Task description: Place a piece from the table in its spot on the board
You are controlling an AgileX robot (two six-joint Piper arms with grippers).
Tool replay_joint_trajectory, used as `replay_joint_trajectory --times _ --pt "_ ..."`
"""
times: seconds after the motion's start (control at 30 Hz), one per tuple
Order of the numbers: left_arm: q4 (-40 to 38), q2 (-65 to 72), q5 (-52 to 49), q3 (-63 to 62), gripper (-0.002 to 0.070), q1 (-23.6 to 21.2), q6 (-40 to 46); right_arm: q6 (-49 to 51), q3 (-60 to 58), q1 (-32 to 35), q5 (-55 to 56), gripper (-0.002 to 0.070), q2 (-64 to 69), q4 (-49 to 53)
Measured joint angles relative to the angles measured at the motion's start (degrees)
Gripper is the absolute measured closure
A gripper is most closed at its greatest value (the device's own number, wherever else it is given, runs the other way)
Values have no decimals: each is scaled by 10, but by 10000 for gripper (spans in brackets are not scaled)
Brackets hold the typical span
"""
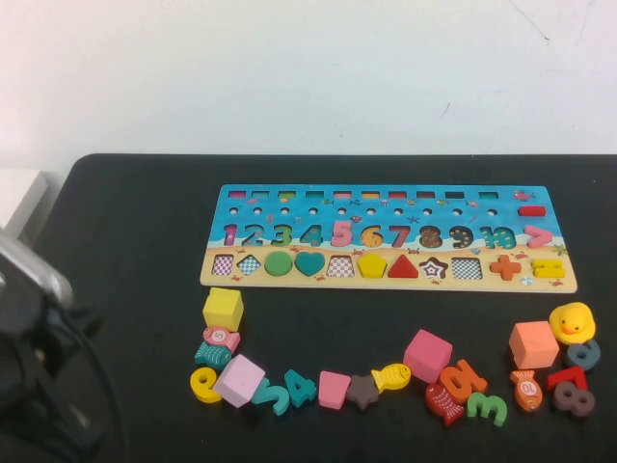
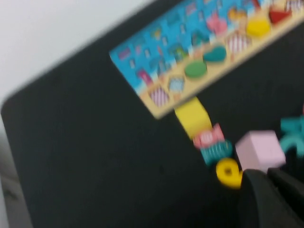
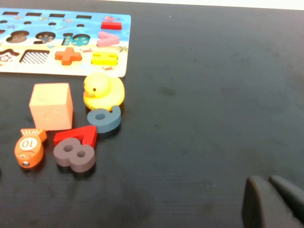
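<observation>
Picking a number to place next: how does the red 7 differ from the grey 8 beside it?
The red 7 is bright red, angular and solid; the grey 8 is dull grey-brown, rounded, with two holes. The 7 lies between the 8 and the blue-grey 6, touching both. Both lie flat off the board. The left gripper and right gripper hold neither.

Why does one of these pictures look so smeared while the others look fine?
The left wrist view is motion-blurred: the board and yellow block streak, and the left gripper is a dark blob at the edge. The right wrist view is crisp, showing the rubber duck and right gripper clearly. The high view is evenly lit, slightly soft.
</observation>
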State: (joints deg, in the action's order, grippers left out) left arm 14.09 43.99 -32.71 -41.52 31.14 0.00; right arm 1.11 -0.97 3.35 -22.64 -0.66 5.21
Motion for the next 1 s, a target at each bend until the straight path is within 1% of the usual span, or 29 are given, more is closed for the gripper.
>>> replay_joint_trajectory --times 0.13,0.27,0.4,0.57,0.73,0.83,0.9,1.0 --pt "1 0 -5 48 675 0 0 0 0 0 0 657 0 0" --pt "5 -24 -18 69 675 -3 -14 0 0 0 0 657 0 0" --pt "-38 -107 -24 76 675 -40 -16 0 0 0 0 658 0 0" --pt "-57 -234 -24 95 675 -97 -12 0 0 0 0 657 0 0" --pt "-88 -332 -26 159 675 -154 -8 0 0 0 0 657 0 0" --pt "-121 -370 -23 216 675 -179 -8 0 0 0 0 658 0 0" --pt "-144 -381 0 263 675 -193 -8 0 0 0 0 657 0 0" --pt "-156 -381 67 324 675 -199 -20 0 0 0 0 658 0 0"
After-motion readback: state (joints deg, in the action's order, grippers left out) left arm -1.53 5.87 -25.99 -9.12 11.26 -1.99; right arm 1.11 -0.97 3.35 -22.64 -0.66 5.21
